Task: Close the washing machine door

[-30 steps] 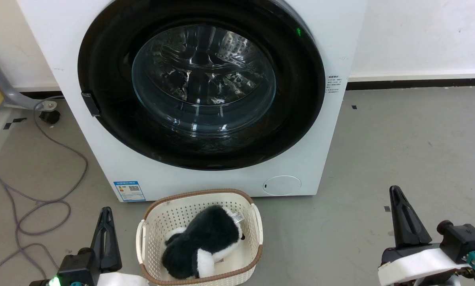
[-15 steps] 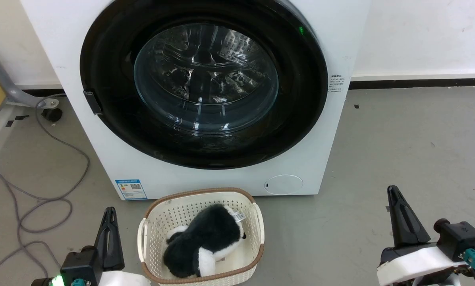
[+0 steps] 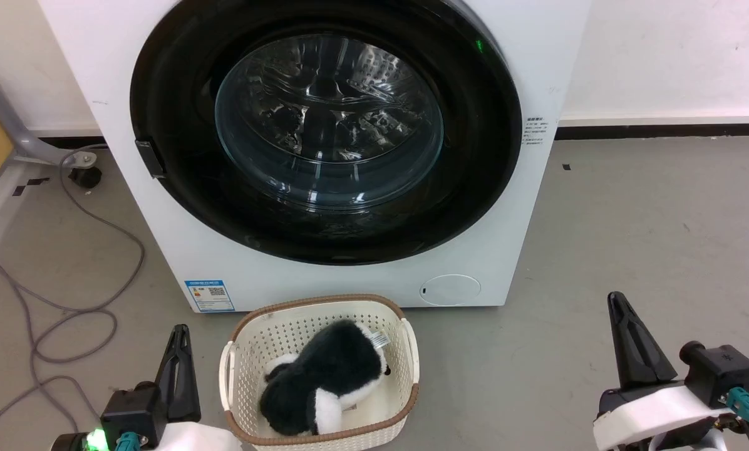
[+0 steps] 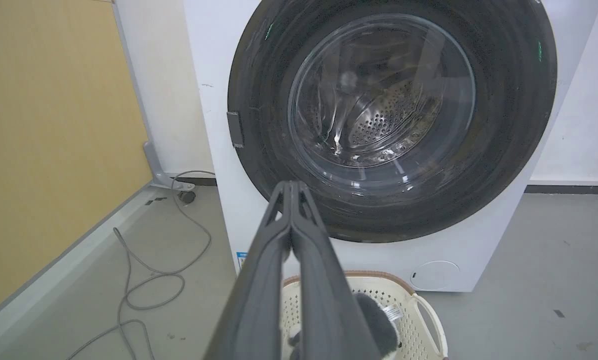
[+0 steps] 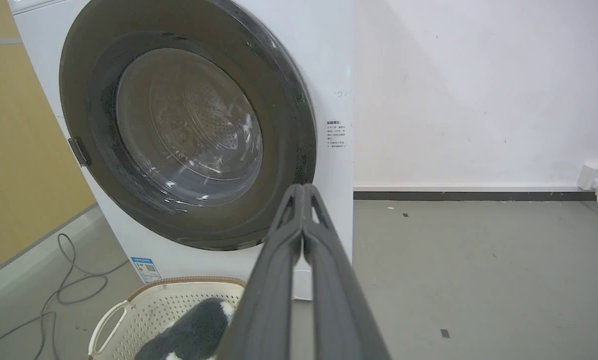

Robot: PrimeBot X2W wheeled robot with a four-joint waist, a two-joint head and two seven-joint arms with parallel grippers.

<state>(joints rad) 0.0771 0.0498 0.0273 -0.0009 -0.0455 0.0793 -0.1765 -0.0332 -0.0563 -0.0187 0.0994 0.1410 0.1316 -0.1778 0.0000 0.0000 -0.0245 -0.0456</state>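
Seemingly flush against the washing machine (image 3: 324, 282), far centre: washing machine door (image 3: 329, 122). Left gripper (image 4: 290, 186) and right gripper (image 5: 303, 187) pinched closed, empty, near. From right wrist, wall socket (image 5: 596, 175) far right; from left wrist, yellow panel (image 4: 54, 125) left. Blue label (image 3: 210, 295), side sticker (image 3: 533, 130): print too small to read.
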